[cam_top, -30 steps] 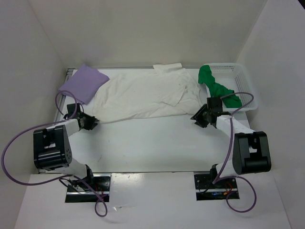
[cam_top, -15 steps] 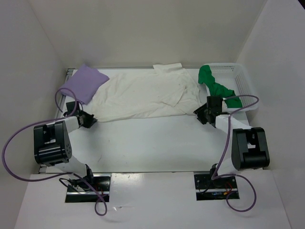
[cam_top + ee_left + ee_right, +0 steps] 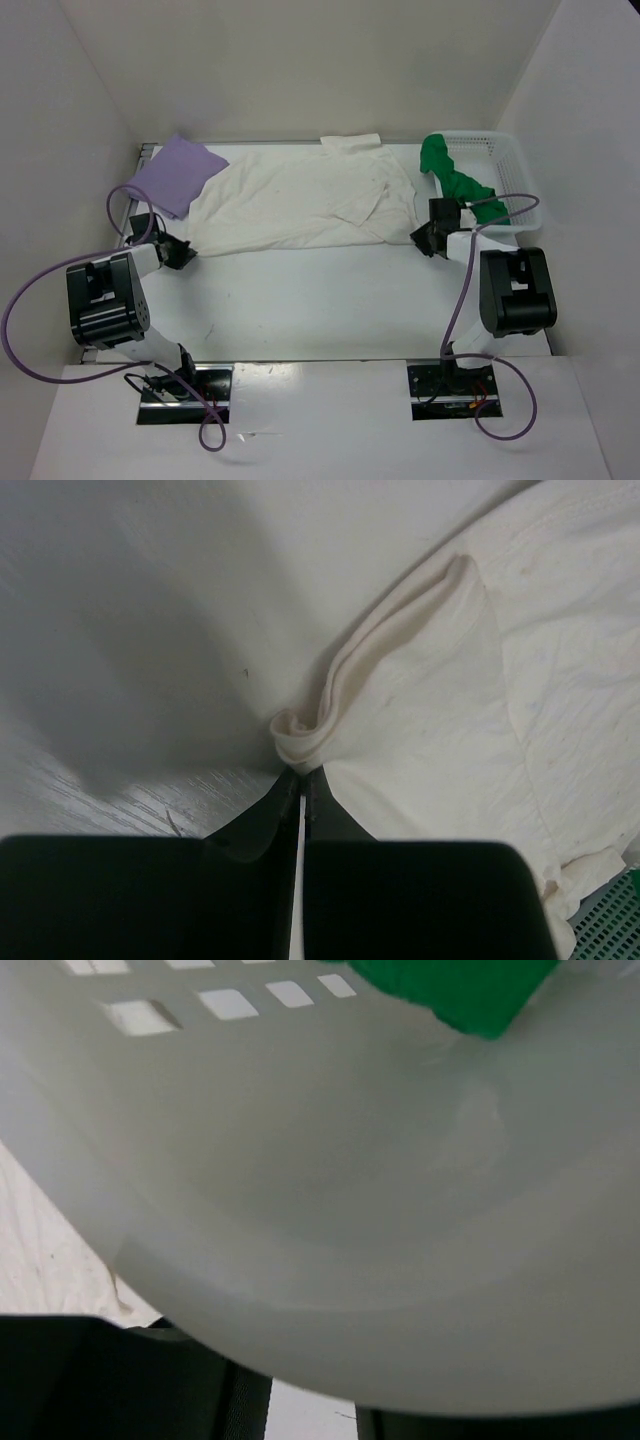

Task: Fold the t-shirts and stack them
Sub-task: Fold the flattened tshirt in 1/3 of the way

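Note:
The white t-shirt (image 3: pixel 300 200) lies spread across the back of the table. My left gripper (image 3: pixel 178 252) is at its near left corner, shut on the bunched hem of the white t-shirt (image 3: pixel 300 742). The lavender t-shirt (image 3: pixel 175 172) lies folded at the back left. The green t-shirt (image 3: pixel 455 180) hangs over the basket's left edge, and it shows as a green patch (image 3: pixel 450 990) in the right wrist view. My right gripper (image 3: pixel 423 240) stands open at the white shirt's near right corner, close against the basket wall (image 3: pixel 350 1160), which hides its fingertips (image 3: pixel 240 1400) in the right wrist view.
The white mesh basket (image 3: pixel 505 160) stands at the back right against the side wall. White enclosure walls close in the table on the left, back and right. Purple cables loop from both arms over the table's sides.
My left gripper has shut on the white shirt's corner and drawn a little to the left. The right arm has swung back toward the basket and its jaws have narrowed.

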`<action>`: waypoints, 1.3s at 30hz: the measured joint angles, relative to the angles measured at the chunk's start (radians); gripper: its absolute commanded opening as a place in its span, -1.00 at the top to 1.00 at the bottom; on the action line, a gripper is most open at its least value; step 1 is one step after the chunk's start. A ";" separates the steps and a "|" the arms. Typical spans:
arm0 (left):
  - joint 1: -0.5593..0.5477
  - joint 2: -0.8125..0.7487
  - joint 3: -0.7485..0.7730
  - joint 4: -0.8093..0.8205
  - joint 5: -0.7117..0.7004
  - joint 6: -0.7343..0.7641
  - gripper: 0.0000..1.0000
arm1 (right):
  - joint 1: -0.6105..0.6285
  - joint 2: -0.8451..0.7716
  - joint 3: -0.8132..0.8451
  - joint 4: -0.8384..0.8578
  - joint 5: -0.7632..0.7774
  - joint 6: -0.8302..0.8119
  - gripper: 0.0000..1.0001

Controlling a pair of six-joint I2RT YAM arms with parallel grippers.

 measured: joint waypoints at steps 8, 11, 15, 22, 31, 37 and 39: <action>0.005 0.000 0.000 -0.005 0.007 0.004 1.00 | 0.002 0.049 0.059 -0.026 0.027 -0.010 1.00; 0.005 0.000 0.003 -0.011 0.008 0.021 1.00 | 0.001 0.027 0.044 -0.036 0.029 0.002 1.00; 0.005 -0.016 0.005 -0.045 0.003 0.043 1.00 | 0.000 -0.121 -0.047 -0.093 0.028 0.023 1.00; 0.023 -0.121 -0.034 -0.185 -0.018 0.099 1.00 | -0.059 -0.458 -0.164 -0.219 -0.010 0.027 1.00; 0.141 -0.231 -0.069 -0.410 -0.003 0.127 1.00 | -0.108 -0.634 -0.216 -0.493 -0.092 0.085 1.00; 0.148 -0.261 -0.045 -0.551 0.019 0.118 0.91 | -0.077 -0.779 -0.156 -0.678 -0.114 0.146 1.00; 0.149 -0.262 -0.034 -0.588 0.040 0.117 0.84 | -0.077 -0.810 -0.128 -0.715 -0.124 0.159 1.00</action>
